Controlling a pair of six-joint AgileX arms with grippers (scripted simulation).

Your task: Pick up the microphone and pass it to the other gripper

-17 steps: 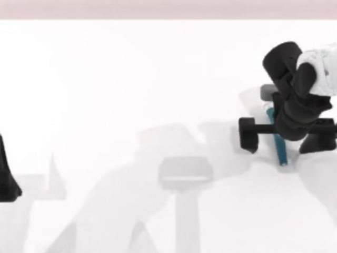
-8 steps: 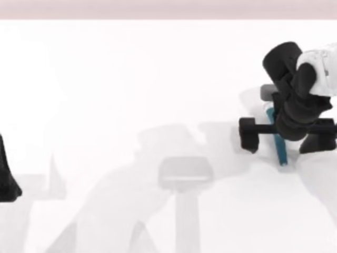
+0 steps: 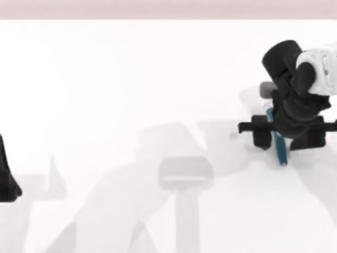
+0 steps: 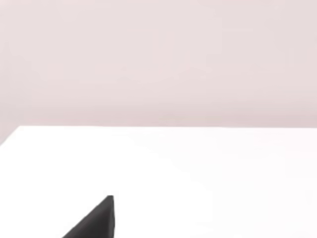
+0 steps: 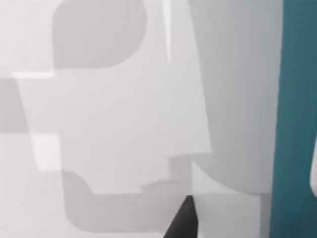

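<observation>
Since half a second ago the right gripper's (image 3: 285, 134) two black fingers have drawn inward along their crossbar, so that each now stands just beside the microphone (image 3: 279, 148) instead of well out to either side; the jaws are narrowed around the handle, though whether they already press on it cannot be told from above. Nothing else has shifted.

From the top view: one microphone, two arms, one white table (image 3: 131, 79). The slim teal handle lies on the tabletop at the right side, near the far half, running roughly away from the camera, its lower end poking out below the gripper and its whitish head partly showing at the left edge of the black-and-white right arm (image 3: 308, 74). My left arm is parked at the left edge — only a dark sliver of it (image 3: 7, 174) shows, well apart from the microphone.

Left wrist view: one black pointed finger (image 4: 96, 221) at the bottom, bare white tabletop, and a pale pink wall behind. The second finger is out of view, so its spread cannot be told.

Right wrist view: the teal handle (image 5: 296, 119) fills one edge of the picture, very close to the camera, with a thin white patch on its side. One black fingertip (image 5: 184, 220) shows, apart from the handle, over the table and its grey shadows.
</observation>
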